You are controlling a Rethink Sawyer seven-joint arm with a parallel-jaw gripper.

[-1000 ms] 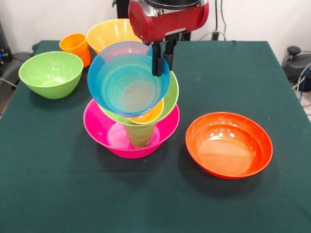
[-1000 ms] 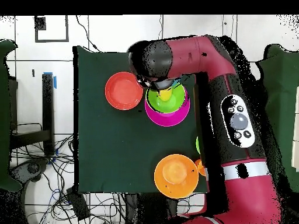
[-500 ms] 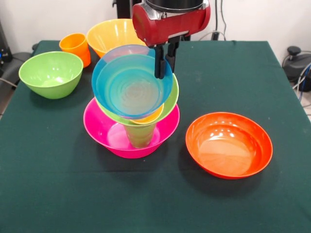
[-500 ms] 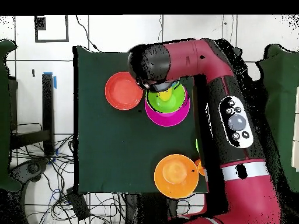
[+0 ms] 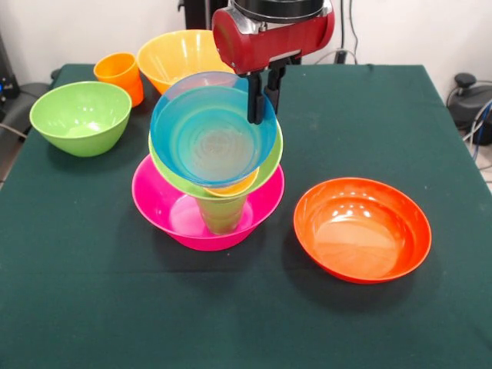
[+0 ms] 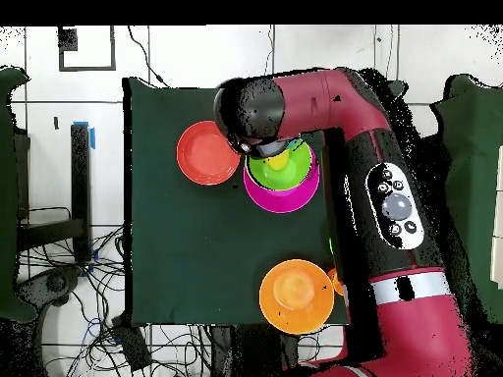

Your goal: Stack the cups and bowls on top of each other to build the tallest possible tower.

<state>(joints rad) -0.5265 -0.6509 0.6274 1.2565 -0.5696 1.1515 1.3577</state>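
On the green table (image 5: 92,307), mid-left: tower (image 5: 209,181) on pink bowl (image 5: 165,211), with green cup (image 5: 221,215), light green bowl (image 5: 270,154) and yellow cup (image 5: 238,187) above. Blue bowl (image 5: 207,134) tilted over it, rim pinched by gripper (image 5: 260,96). Alongside: red-orange bowl (image 5: 361,229). At far edge: yellow-orange bowl (image 5: 173,54), second light green bowl (image 5: 81,117), orange cup (image 5: 119,73).

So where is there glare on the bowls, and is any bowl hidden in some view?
Front view: white glints on the red-orange bowl and pink bowl. Overhead view: the arm hides the blue bowl that the hand grips.
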